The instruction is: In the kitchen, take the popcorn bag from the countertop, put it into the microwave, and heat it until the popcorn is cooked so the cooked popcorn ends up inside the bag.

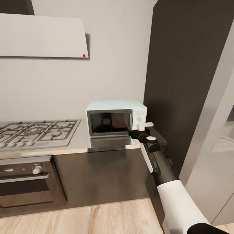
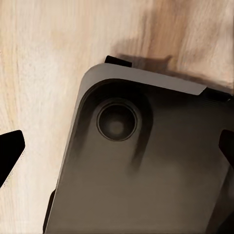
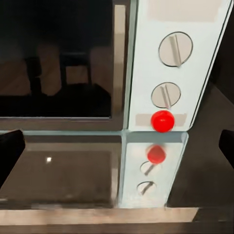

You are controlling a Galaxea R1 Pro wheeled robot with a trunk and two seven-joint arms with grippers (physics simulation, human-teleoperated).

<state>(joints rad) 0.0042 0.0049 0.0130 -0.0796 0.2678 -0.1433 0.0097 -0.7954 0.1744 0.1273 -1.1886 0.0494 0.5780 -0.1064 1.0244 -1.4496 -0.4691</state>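
The pale mint-blue microwave stands on the shiny grey countertop with its dark glass door closed. My right gripper hovers open just in front of the whitish control panel. In the right wrist view its fingertips stand wide apart, facing two knobs and a red dot that are mirrored in the worktop. My left gripper is open, pointing down at the robot's base and the wood floor. The popcorn bag and popcorn are out of view.
A grey-grated gas hob lies left of the microwave, above a dark built-in oven. The white hood hangs overhead. A tall dark cabinet rises close to the microwave's right side, with a grey fridge beyond it.
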